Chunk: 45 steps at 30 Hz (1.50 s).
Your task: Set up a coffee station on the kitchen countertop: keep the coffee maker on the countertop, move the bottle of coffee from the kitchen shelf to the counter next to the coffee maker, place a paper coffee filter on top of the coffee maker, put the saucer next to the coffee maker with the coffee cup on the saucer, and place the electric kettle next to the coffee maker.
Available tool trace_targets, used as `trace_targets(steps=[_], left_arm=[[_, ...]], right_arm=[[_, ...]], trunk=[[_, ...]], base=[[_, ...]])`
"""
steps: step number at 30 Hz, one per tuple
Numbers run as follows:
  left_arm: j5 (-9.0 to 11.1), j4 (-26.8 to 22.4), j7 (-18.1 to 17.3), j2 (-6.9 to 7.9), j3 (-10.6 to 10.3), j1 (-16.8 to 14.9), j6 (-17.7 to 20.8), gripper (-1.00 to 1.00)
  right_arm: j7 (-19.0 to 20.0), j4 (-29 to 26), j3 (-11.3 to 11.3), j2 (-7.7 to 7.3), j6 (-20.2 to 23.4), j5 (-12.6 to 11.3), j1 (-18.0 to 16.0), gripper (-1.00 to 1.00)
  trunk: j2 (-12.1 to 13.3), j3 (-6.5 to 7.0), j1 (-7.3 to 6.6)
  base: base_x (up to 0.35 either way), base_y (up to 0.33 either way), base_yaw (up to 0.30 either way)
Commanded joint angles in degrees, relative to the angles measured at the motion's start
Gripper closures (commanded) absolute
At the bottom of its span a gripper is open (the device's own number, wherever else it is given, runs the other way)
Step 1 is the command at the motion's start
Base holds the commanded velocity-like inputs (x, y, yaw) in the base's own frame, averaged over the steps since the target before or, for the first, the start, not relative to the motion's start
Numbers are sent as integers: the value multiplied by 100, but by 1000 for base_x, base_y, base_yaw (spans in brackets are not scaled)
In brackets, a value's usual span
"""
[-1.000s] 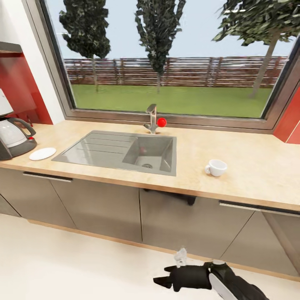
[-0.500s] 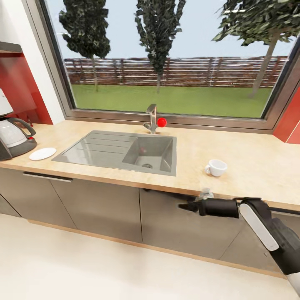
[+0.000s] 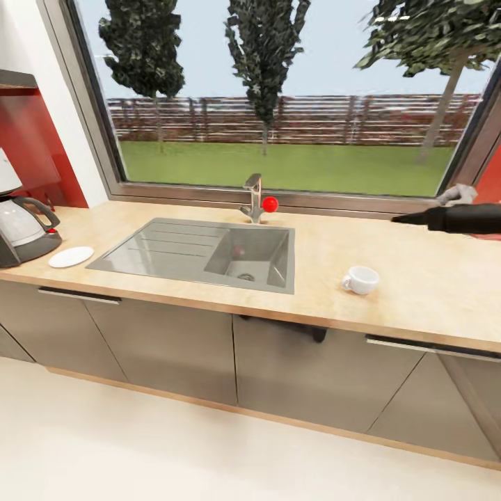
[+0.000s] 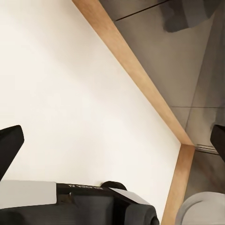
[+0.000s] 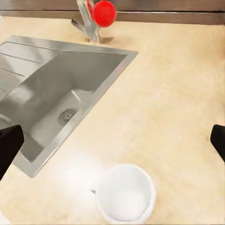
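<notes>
Currently the cup (image 3: 361, 280) sits upright near the surface's (image 3: 417, 278) front edge, right of the sink (image 3: 202, 252). Right gripper (image 5: 112, 140) hovers above it, fingers apart. Left gripper (image 4: 112, 140) is likewise spread, over the floor (image 4: 70, 93).

white coffee cup (image 3: 361, 279), wood-grain kitchen countertop (image 3: 417, 278)

my head camera looks down across the counter (image 3: 417, 278) at the window. right wrist camera hangs close above, sharing the coffee cup (image 3: 361, 280) (image 5: 125, 193) and sink (image 3: 202, 252) (image 5: 61, 98); left wrist faces the floor (image 4: 70, 117).
</notes>
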Motion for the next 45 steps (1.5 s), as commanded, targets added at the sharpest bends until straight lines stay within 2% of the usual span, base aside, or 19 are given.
trace_targets(steps=[1,2,3,4,5,7,9,10,11,12,15,22,24,27,30,36,45], left_arm=[[-34,1,-23,-1,46,-3,29,-100],[-34,1,-21,-1,46,-3,29,-100],[-34,1,-22,-1,46,-3,29,-100],[-34,1,-22,-1,44,-3,28,-100],[-34,1,-22,-1,42,-3,28,-100],[-34,1,-23,-1,42,-3,28,-100],[-34,1,-23,-1,44,-3,31,-100],[-34,1,-23,-1,44,-3,30,-100],[-34,1,-23,-1,46,-3,31,-100],[-34,1,-23,-1,46,-3,30,-100],[-34,1,-23,-1,47,-3,34,-100],[-34,1,-23,-1,45,-3,29,-100],[-34,1,-23,-1,46,-3,30,-100],[-34,1,-23,-1,45,-3,31,-100],[-34,1,-23,-1,46,-3,32,-100],[-34,1,-23,-1,46,-3,33,-100],[-34,1,-23,-1,47,-3,36,-100]], right_arm=[[38,346,105,-43,14,383,-397,-100],[44,633,246,-55,13,833,-737,-100],[49,756,329,-54,12,1069,-879,-100],[62,1221,811,27,10,2066,-1283,-100],[67,1373,1007,64,6,2316,-1355,-100],[80,1504,1202,89,4,2481,-1401,-100],[158,1662,1600,115,0,2656,-1449,-100],[192,1690,1697,119,-2,2681,-1455,-100],[352,1742,1923,124,-6,2728,-1468,-100],[416,1751,1975,126,-6,2740,-1471,-100],[616,1775,2097,130,-8,2764,-1477,-100],[868,1781,2190,143,-17,2761,-1475,-100],[1078,1782,2309,150,-17,2765,-1467,-100],[1443,1782,2949,164,-24,2765,-1458,-100],[1529,1786,3178,201,-26,2757,-1455,-100],[1584,1790,3326,249,-30,2747,-1439,-100],[1595,1783,3341,356,-35,2727,-1438,-100]], trunk=[[-3,-6,0],[-3,-6,0],[-3,-6,0],[-3,-6,0],[-3,-6,0],[-3,-6,0],[-3,-6,0],[-3,-6,0],[-3,-6,0],[-3,-6,0],[-3,-6,0],[-3,-6,0],[-3,-6,0],[-3,-6,0],[-3,-6,0],[-3,-6,0],[-3,-6,0]], base=[[0,0,0],[0,0,0],[0,0,0],[53,-26,0],[122,-79,0],[160,-108,0],[152,-108,0],[100,-72,0],[51,-37,0],[41,-29,0],[27,-18,0],[133,-4,0],[80,-1,0],[52,3,0],[150,54,0],[90,38,0],[5,2,0]])
